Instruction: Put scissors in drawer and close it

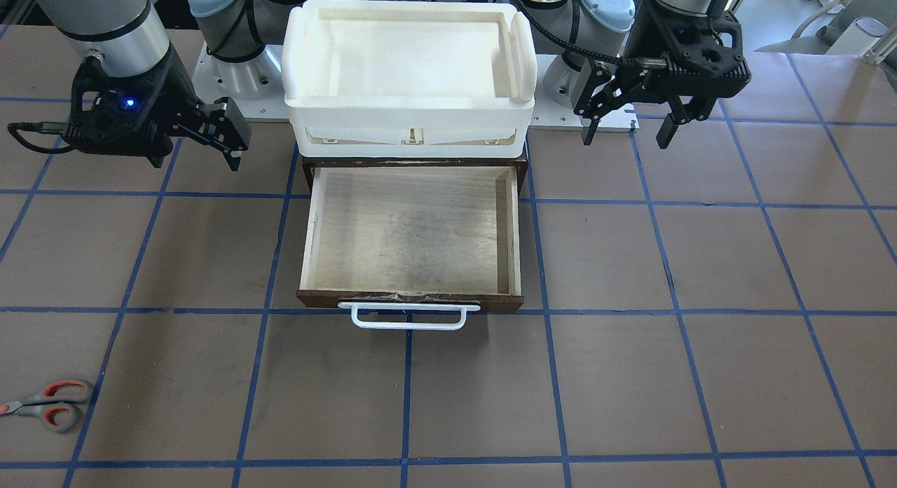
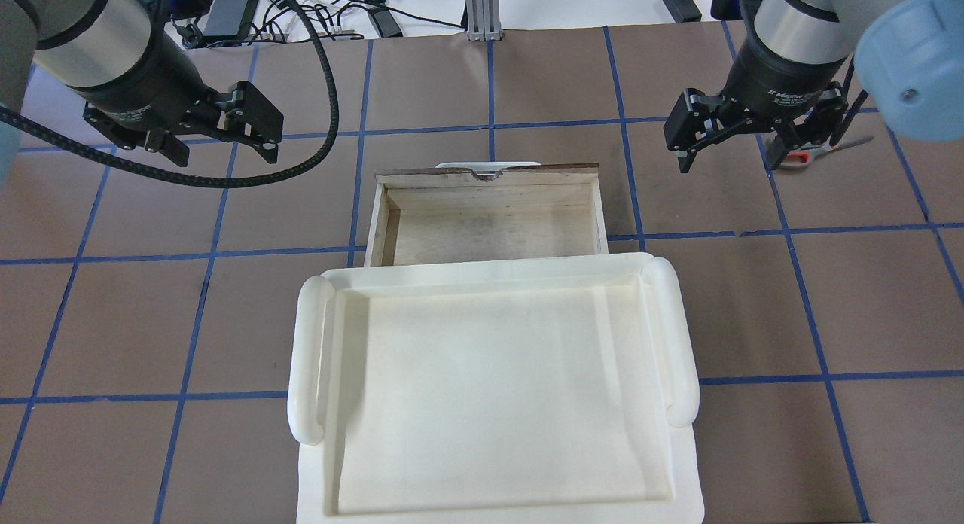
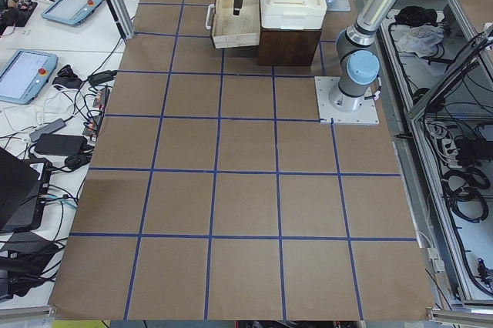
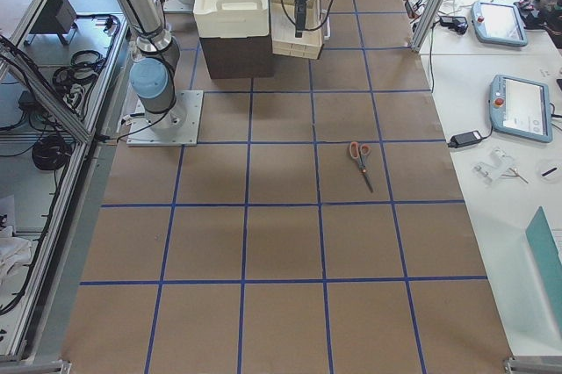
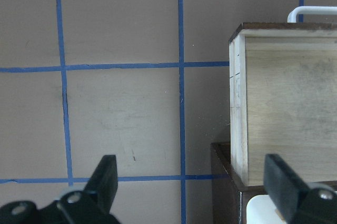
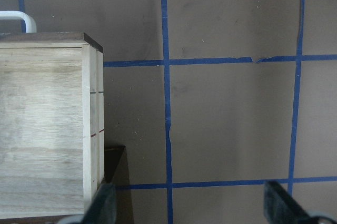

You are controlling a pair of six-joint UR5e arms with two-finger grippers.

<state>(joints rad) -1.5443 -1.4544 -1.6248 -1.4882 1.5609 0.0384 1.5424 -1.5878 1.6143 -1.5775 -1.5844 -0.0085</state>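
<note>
Drawer (image 1: 410,228) pulled fully out from the dark cabinet (image 4: 235,56), pale wood floor bare, nothing inside. Dark front panel faces away from the robot, and the white bar handle (image 1: 408,316) is on its outer face. White plastic tray (image 1: 410,109) sits on the cabinet top, directly behind the drawer's open section and partly overhanging its rear edge. Scissors (image 1: 49,404) lie flat on the table (image 1: 631,376), well apart from the drawer, off to the robot's right of it and further out than the drawer front. Loops are toward the drawer and blades point away from it. In the overhead view the scissors are partly hidden behind the right arm's wrist. Right gripper (image 2: 734,151) hangs above the table on the robot's right of the drawer, level with the drawer's middle. Its fingers (image 6: 102,205) are spread wide and grasp nothing. Left gripper (image 1: 628,134) hangs above the table on the opposite side of the drawer, beside its middle. Its fingers (image 5: 105,176) are likewise released, with only table and the drawer's side wall between them. Neither gripper touches the drawer or the scissors.
</note>
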